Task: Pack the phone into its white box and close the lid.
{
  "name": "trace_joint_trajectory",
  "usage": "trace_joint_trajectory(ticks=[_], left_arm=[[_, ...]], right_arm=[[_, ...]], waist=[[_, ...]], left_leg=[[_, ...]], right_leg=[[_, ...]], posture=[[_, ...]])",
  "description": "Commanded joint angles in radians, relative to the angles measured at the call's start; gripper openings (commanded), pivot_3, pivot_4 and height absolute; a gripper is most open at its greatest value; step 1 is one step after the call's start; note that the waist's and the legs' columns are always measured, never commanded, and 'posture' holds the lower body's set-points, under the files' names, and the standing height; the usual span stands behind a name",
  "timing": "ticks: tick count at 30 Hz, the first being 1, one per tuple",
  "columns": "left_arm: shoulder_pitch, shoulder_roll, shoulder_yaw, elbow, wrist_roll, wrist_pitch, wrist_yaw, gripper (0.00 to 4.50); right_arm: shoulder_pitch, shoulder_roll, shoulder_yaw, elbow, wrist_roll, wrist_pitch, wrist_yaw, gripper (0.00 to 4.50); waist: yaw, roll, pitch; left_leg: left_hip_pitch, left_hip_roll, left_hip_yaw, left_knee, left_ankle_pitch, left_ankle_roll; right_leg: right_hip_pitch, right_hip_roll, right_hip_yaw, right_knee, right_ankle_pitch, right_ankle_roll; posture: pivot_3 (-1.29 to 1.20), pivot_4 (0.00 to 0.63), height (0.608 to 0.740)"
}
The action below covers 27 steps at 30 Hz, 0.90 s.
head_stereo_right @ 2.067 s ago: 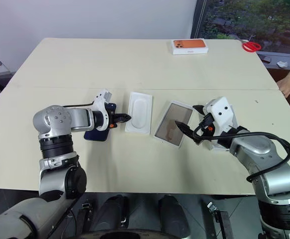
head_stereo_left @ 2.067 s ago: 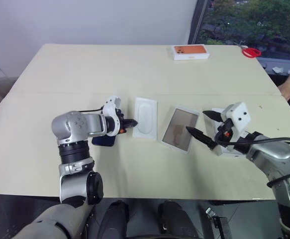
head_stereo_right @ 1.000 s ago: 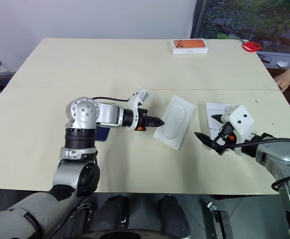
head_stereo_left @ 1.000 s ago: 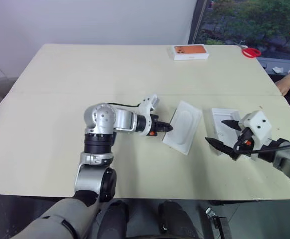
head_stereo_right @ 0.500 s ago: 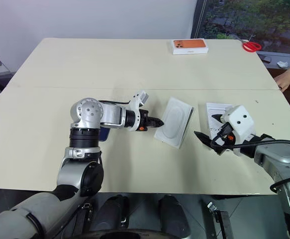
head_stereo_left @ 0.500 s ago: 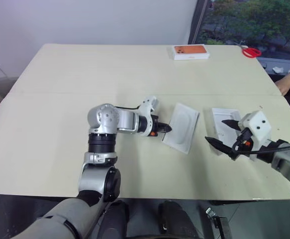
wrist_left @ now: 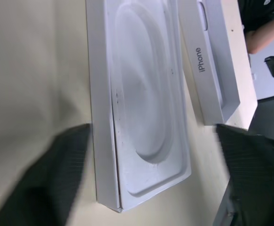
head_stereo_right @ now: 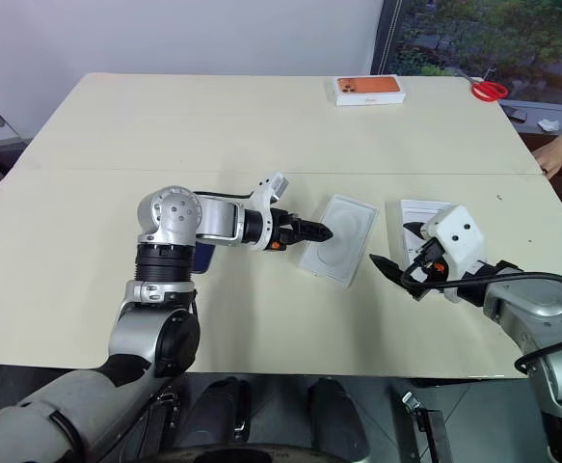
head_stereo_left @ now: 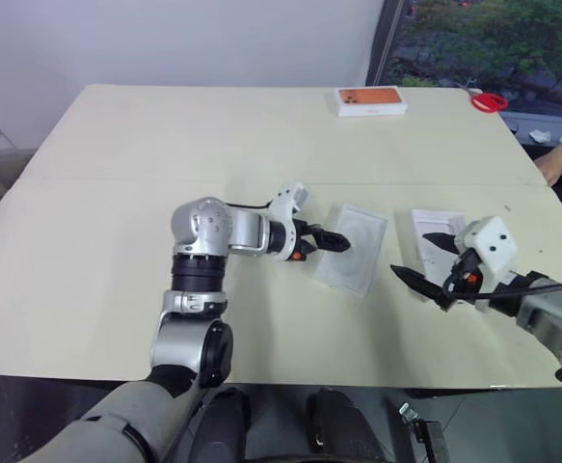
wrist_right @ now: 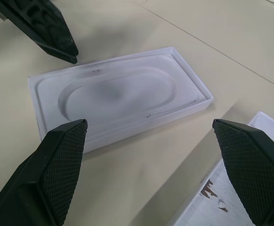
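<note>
The table's [head_stereo_left: 88, 289] near edge ran bare in front of both arms, with open cream surface to the left. The right gripper [head_stereo_left: 423, 263] hovered nearest, fingers spread wide and holding nothing, over the lid [head_stereo_left: 433, 236], which lay open side up near the right edge. Just left of it sat the white box [wrist_left: 104, 117] with the insert [head_stereo_left: 355, 247] seated inside, tilted on the table. The left gripper [head_stereo_left: 327, 238] stood at the box's left rim with fingers released, gripping nothing. The phone [head_stereo_right: 200, 258] lay behind the left forearm, mostly hidden. Farther back the table was open up to an orange-topped box [head_stereo_left: 368, 100] and red scissors [head_stereo_left: 488, 99] near the far edge.
</note>
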Motion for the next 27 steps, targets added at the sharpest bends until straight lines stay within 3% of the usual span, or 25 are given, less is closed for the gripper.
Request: trace_joint_trajectory(ticks=[1,5,8,15,22,27], left_arm=[[-0.030,0.011,0.011,-0.006,-0.009,-0.016,-0.028,4.46],[-0.029,0.065,0.004,-0.046,-0.004,-0.066,-0.055,4.46],[0.031,0.170,-0.114,-0.168,0.028,-0.215,-0.143,4.50],[0.352,0.468,-0.347,-0.467,0.216,-0.805,-0.417,4.50],[0.575,0.631,-0.343,-0.548,0.203,-1.077,-0.690,4.50],[0.638,0.687,-0.324,-0.576,0.162,-1.094,-0.779,4.50]], right_arm=[[-0.026,0.004,0.004,-0.045,0.007,-0.013,-0.009,4.50],[-0.077,0.006,0.067,-0.065,0.002,0.015,-0.031,4.50],[-0.144,0.013,0.149,-0.053,-0.020,0.062,-0.066,3.67],[-0.358,0.074,0.326,0.046,-0.112,0.226,-0.201,0.04],[-0.471,0.070,0.481,0.159,-0.220,0.251,-0.188,0.04],[-0.514,0.082,0.518,0.219,-0.245,0.245,-0.156,0.04]], waist=[[0.000,0.000,0.000],[-0.005,0.000,0.000],[-0.006,0.000,0.000],[-0.002,0.001,0.000],[0.009,0.001,0.000],[-0.001,0.002,0.000]], left_leg=[[0.000,0.000,0.000,0.000,0.000,0.000],[0.000,0.000,0.000,0.000,0.000,0.000],[0.000,0.000,0.000,-0.001,0.001,-0.002],[0.001,0.001,0.002,-0.003,0.004,-0.007],[-0.001,0.000,0.003,-0.001,0.001,-0.002],[-0.001,0.001,0.002,-0.001,0.001,-0.001]], right_leg=[[0.000,0.000,0.000,0.000,0.000,0.000],[0.000,0.000,0.000,0.000,0.000,0.000],[-0.001,0.001,0.000,0.001,0.000,0.000],[-0.002,-0.001,0.001,0.000,0.000,-0.001],[-0.002,-0.003,0.001,-0.001,0.000,-0.001],[-0.002,-0.002,0.001,-0.001,0.000,-0.001]], posture=[[0.00,0.150,0.726],[0.00,0.150,0.726],[0.00,0.150,0.726],[0.00,0.150,0.726],[0.00,0.150,0.726],[0.00,0.150,0.726]])
